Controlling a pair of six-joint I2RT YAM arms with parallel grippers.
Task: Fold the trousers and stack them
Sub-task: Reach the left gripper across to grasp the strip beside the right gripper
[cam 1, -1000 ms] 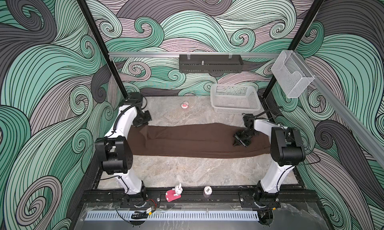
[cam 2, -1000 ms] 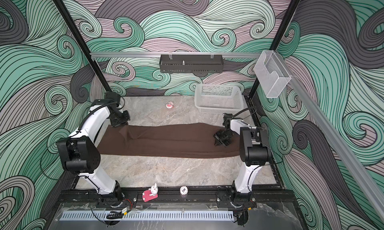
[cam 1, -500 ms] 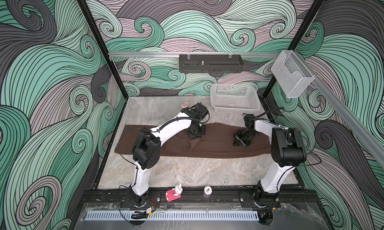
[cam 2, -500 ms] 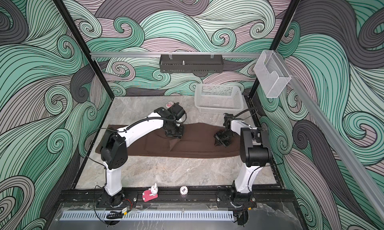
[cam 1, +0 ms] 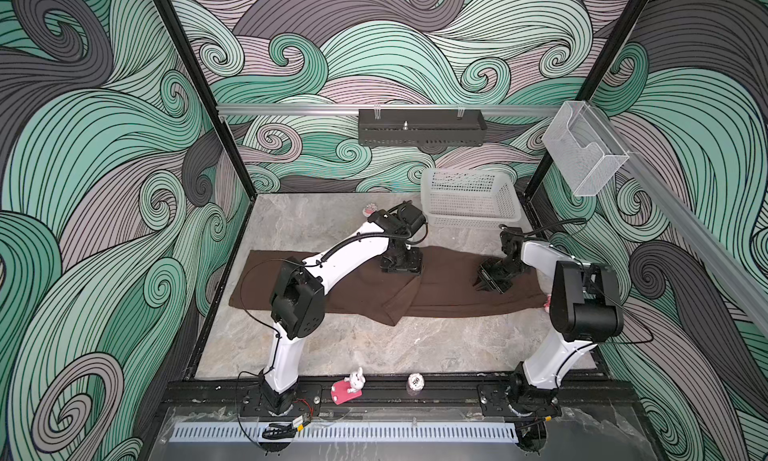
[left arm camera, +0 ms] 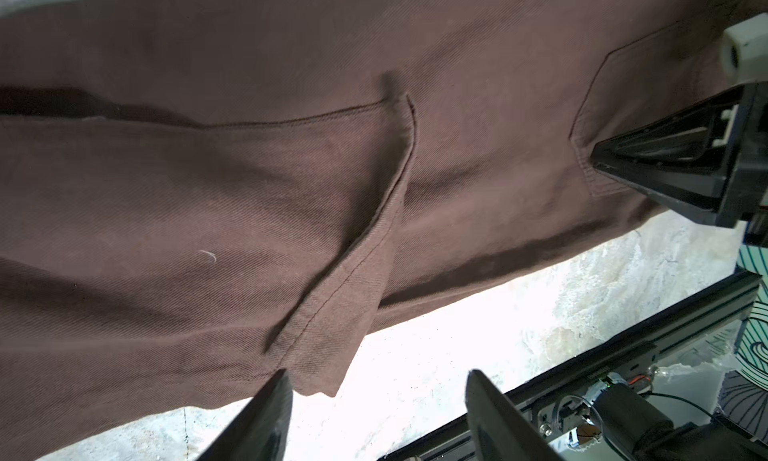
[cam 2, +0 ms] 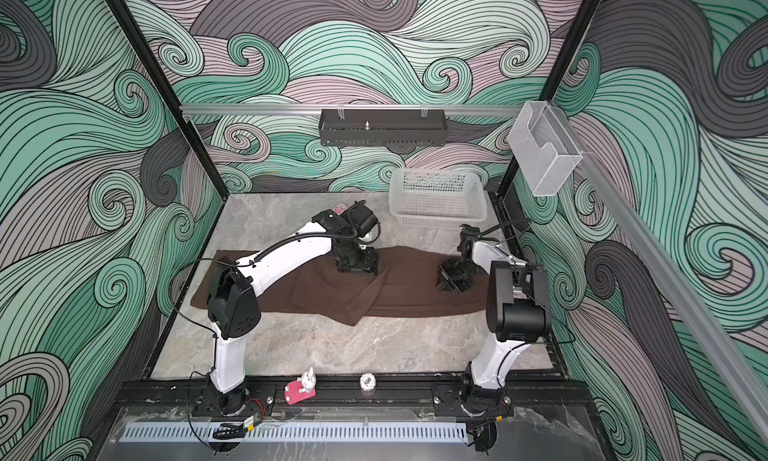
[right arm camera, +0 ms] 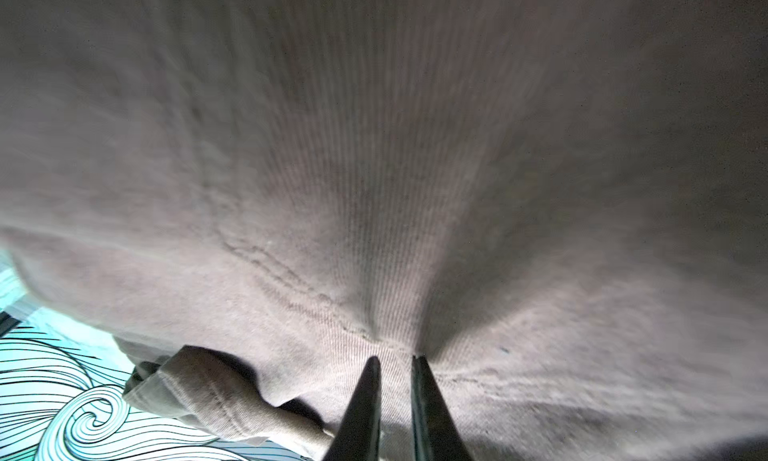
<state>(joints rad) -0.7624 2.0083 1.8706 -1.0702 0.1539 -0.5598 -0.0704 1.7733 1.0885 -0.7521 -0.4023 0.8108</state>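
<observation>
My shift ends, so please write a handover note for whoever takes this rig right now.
Left gripper: open, empty, over the middle of the trousers.
Right gripper: jaws nearly together on a pucker of cloth near the trousers' right end.
Trousers: flat across the table, in front of the white basket.
Done: one end folded over to the middle; its hem lies slanted, a corner past the near edge.
To do: straighten that hem, fold again, stack.

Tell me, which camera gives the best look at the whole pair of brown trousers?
Both top views: the trousers show whole, spread across the table, a leg end folded over to the middle. The left wrist view shows only the hem and a pocket close up; the right wrist view just blurred cloth.
</observation>
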